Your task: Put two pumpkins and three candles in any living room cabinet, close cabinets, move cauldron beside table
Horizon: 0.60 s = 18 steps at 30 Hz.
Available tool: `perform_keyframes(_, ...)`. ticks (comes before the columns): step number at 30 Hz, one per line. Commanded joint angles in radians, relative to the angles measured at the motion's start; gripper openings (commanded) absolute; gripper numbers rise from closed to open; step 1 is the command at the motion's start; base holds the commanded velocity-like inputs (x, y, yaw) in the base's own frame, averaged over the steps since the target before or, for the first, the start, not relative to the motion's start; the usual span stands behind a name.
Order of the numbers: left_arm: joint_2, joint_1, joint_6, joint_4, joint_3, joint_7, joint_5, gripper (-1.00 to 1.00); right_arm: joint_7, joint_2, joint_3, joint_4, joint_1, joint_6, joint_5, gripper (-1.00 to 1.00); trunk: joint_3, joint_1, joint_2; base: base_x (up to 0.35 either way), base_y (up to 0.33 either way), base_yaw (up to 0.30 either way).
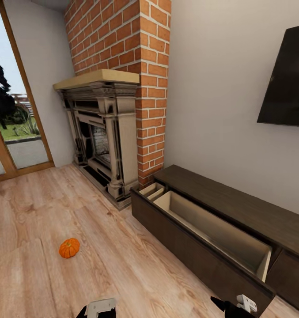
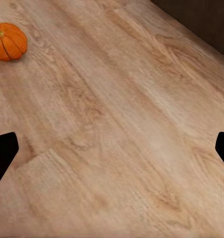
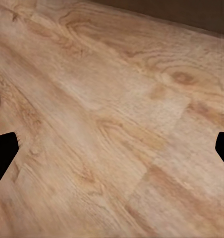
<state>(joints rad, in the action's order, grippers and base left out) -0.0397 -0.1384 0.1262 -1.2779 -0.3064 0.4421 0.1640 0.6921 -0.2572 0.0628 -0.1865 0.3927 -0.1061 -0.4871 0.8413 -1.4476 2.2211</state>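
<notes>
**A:** So what are the grippers up to here? Left gripper (image 2: pixel 112 148) has its two black fingertips spread wide apart with only bare plank floor (image 2: pixel 122 129) between them, so it's released, holding nothing. Right gripper (image 3: pixel 112 148) is the same, fingers wide, empty, hanging over the floor.

**B:** Yep. And past the left one, there's a pumpkin (image 2: pixel 9 41) sitting on the floor, well apart from the fingers. From the head camera the same pumpkin (image 1: pixel 69 247) lies out in the open floor, ahead of the left arm.

**A:** Cabinet?

**B:** The cabinet (image 1: pixel 237 212) runs along the wall on the right, under the TV (image 1: pixel 287 79). Its long drawer (image 1: pixel 220 229) is pulled out, pale inside, looks empty. A smaller compartment sits at one end of it. Brick fireplace (image 1: pixel 107 137) stands just left of it.
</notes>
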Motion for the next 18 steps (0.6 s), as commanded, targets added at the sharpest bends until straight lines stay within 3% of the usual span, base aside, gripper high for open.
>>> perform_keyframes(1,0.000,0.001,0.004,-0.001,-0.002,0.006,0.005,1.00,0.004,0.000,0.006,-0.001,0.000,-0.010,-0.004,1.00,-0.001,0.004,-0.007,0.000,0.000,0.205)
perform_keyframes(18,0.000,0.002,0.005,0.001,-0.003,0.024,0.004,1.00,0.004,0.003,-0.014,-0.001,0.000,-0.010,-0.004,1.00,-0.035,0.069,-0.126,0.000,0.000,0.200)
